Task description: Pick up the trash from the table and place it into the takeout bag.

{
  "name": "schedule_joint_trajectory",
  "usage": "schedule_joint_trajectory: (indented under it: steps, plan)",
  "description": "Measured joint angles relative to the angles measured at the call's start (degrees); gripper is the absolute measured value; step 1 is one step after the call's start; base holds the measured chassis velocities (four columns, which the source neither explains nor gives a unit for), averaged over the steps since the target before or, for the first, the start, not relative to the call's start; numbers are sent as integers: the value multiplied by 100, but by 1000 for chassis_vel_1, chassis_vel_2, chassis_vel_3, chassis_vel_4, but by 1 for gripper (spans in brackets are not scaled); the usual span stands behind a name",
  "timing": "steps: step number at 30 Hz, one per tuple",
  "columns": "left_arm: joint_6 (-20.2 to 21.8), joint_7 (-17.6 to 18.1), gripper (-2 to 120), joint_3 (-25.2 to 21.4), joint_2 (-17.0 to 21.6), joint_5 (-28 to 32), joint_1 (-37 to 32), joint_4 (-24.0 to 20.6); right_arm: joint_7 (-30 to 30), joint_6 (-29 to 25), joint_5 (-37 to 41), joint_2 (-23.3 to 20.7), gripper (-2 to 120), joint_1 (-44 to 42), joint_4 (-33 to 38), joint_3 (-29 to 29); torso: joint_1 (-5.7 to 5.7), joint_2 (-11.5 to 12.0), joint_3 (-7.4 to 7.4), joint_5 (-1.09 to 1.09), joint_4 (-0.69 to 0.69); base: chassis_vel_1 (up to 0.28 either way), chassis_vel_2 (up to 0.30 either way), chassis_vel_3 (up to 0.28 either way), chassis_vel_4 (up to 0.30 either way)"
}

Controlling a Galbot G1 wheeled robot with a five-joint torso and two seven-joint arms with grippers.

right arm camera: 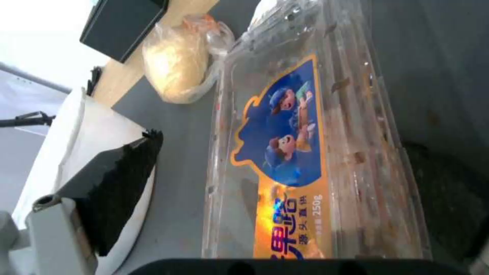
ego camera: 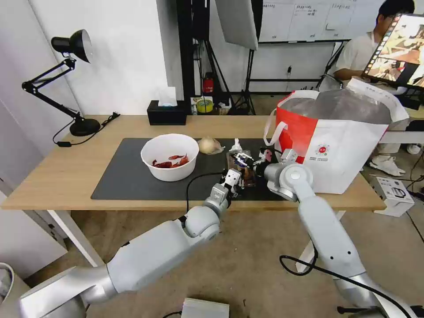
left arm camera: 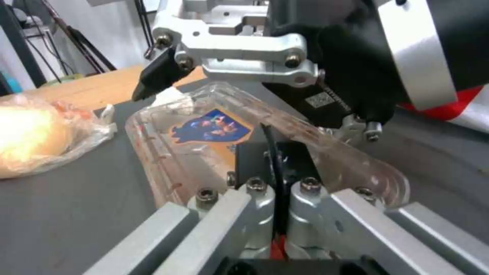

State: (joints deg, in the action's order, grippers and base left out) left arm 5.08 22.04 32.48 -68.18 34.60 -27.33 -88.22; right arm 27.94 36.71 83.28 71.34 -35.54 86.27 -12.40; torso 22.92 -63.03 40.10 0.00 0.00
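Note:
The clear plastic tray (ego camera: 248, 176) with a blue-and-orange label lies on the dark mat (ego camera: 128, 176), close to the table's (ego camera: 62, 172) front edge. My left gripper (ego camera: 232, 180) is at its near end, shut on the tray's wall (left arm camera: 204, 130). My right gripper (ego camera: 245, 160) hangs over the far end, open, straddling the tray (right arm camera: 285, 152) with one serrated finger (right arm camera: 122, 179) beside it. Left of the tray stand the white bowl (ego camera: 170, 157) with red scraps and the beige wrapped ball (ego camera: 210, 145). The small paper wad (ego camera: 236, 145) sits just behind the grippers. The takeout bag (ego camera: 340, 145) stands open at the right.
A black tissue box (ego camera: 167, 112) sits at the table's back edge, and a black desk lamp (ego camera: 73, 88) stands at the back left. The bag's white strap (ego camera: 274, 130) hangs close to my right arm. Bare wood lies left of the mat.

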Motion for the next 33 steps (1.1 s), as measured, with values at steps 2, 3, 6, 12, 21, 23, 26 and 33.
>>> schedule_joint_trajectory:
  steps: [2,3,6,12,21,23,26,33]
  plan:
    - [-1,0,0,0,0,0,1,-3,-7,10,-1,0,100,0,0,5,0,0,0,0,0,0,0,0,0]
    - [-1,0,0,0,0,0,1,-8,-12,17,0,0,100,-1,7,6,0,0,0,0,0,0,0,0,0]
    - [-2,0,0,0,1,1,1,-15,-32,23,0,-1,100,-7,20,9,0,0,0,0,0,0,0,0,0]
    - [-5,0,0,0,-3,1,-17,-22,-98,45,-2,-10,100,-16,29,13,0,0,0,0,0,0,0,0,0]
    - [-13,1,0,5,-9,0,-32,-38,-172,81,-17,-27,100,30,49,33,0,0,0,0,0,0,0,0,0]
    - [-14,1,0,17,-10,0,-32,-46,-173,88,-24,-27,100,34,28,38,0,0,0,0,0,0,0,0,0]
    - [-14,1,0,24,-16,0,-32,-49,-177,95,-28,-26,100,35,-7,45,0,0,0,0,0,0,0,0,0]
    - [-18,2,0,26,-25,0,-15,-63,-205,124,-35,-16,100,34,-41,54,0,0,0,0,0,0,0,0,0]
